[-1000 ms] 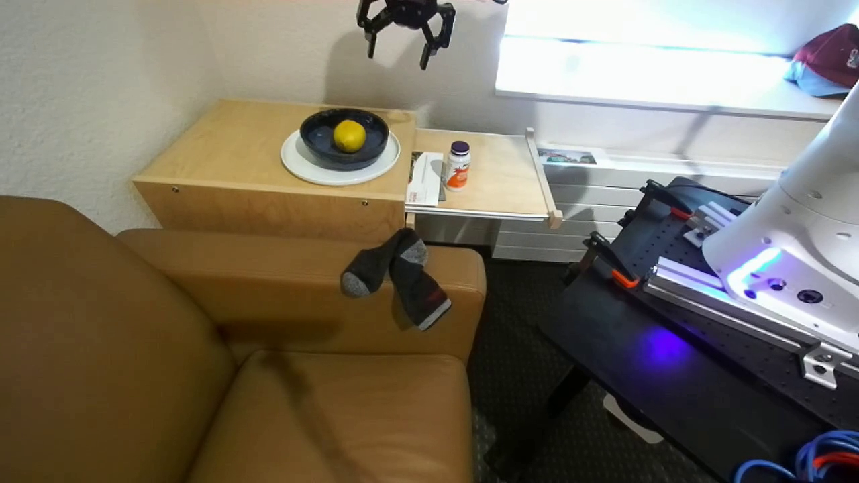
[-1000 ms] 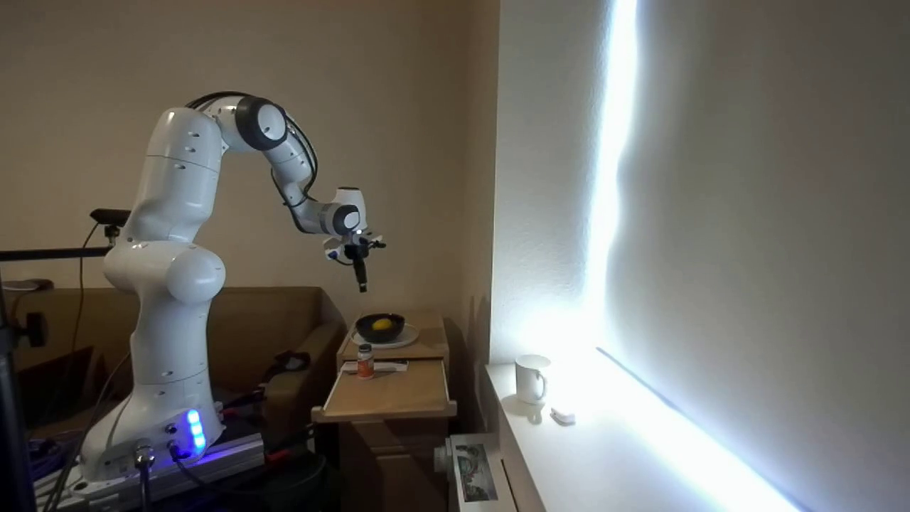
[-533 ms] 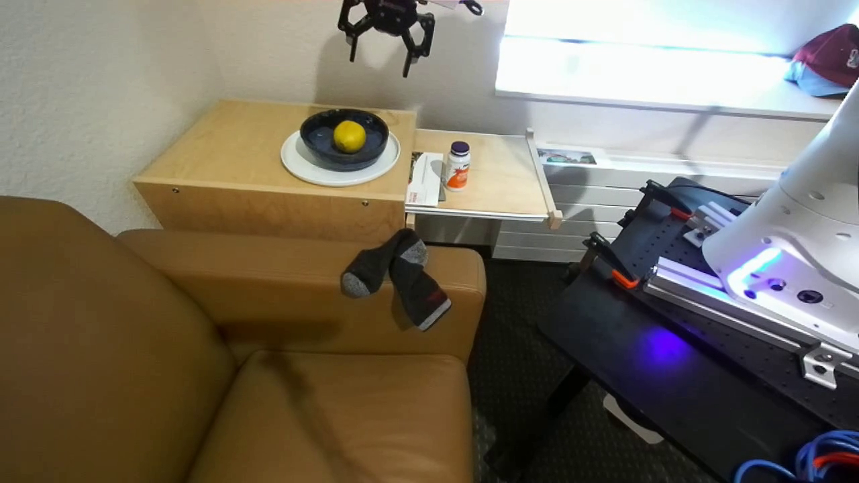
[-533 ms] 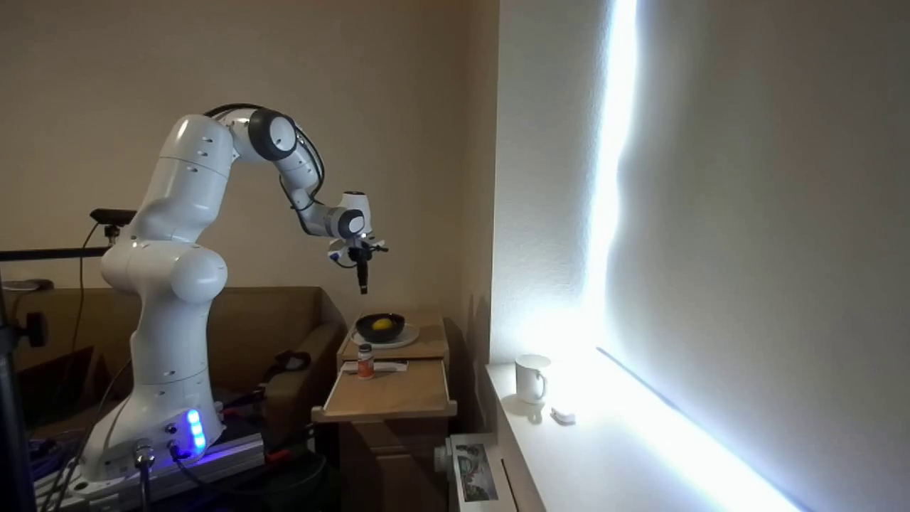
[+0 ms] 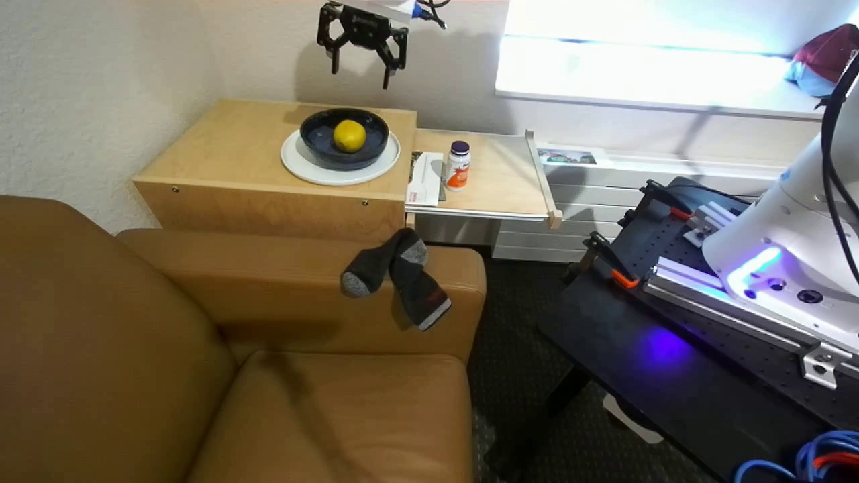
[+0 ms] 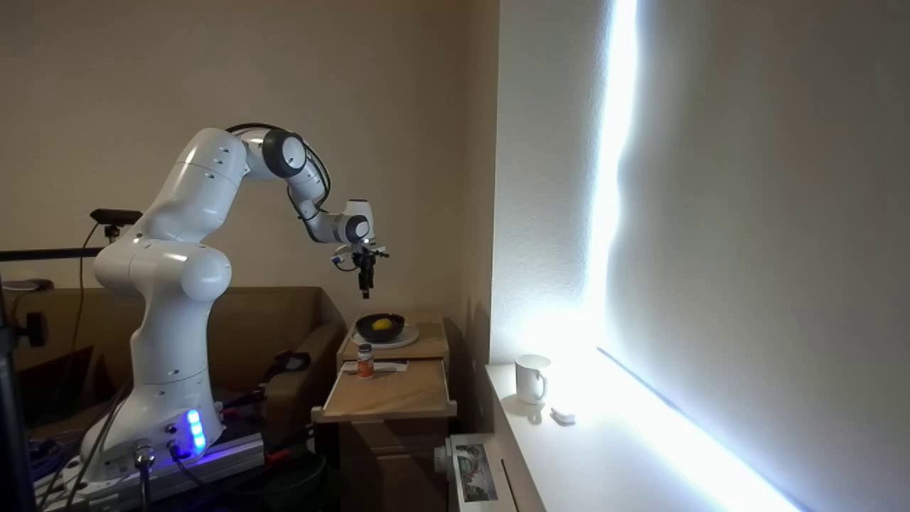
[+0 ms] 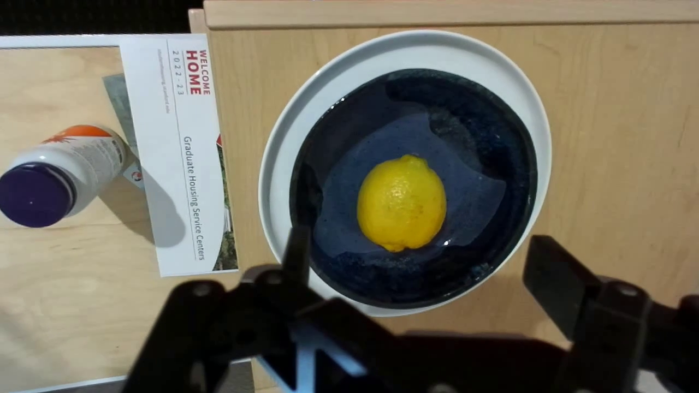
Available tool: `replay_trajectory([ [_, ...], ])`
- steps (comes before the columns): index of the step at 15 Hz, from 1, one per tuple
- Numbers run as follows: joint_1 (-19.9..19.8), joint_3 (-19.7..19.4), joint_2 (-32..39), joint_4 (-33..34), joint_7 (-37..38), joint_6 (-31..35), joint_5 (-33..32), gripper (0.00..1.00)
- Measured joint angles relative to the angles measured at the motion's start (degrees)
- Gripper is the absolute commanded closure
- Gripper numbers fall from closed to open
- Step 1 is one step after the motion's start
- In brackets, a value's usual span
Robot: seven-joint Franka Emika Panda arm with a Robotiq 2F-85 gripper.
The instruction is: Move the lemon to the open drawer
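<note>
black two-fingered gripper [image 5: 360,78], spread and empty, hovers above the round yellow lemon [image 7: 401,203] near the light-wood counter's [image 5: 248,137] edge by the shallow wooden drawer [image 5: 503,168]; probably reaching, needing descent next

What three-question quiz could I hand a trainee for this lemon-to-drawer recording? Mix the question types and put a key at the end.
1. What does the lemon lie in, and what is that sitting on?

2. True or false: the pincer stands open, holding nothing.

3. Pick one. The bottle standing in the open drawer has a cap coloured:
A) white
B) purple
C) orange

Key:
1. A dark bowl, which sits on a white plate.
2. True.
3. B.
</note>
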Motion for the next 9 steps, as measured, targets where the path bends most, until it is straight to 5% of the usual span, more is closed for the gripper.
replay_trajectory([
  [9, 0.1, -2.6, 9.9, 3.4, 3.8, 11.2, 0.3, 0.0],
])
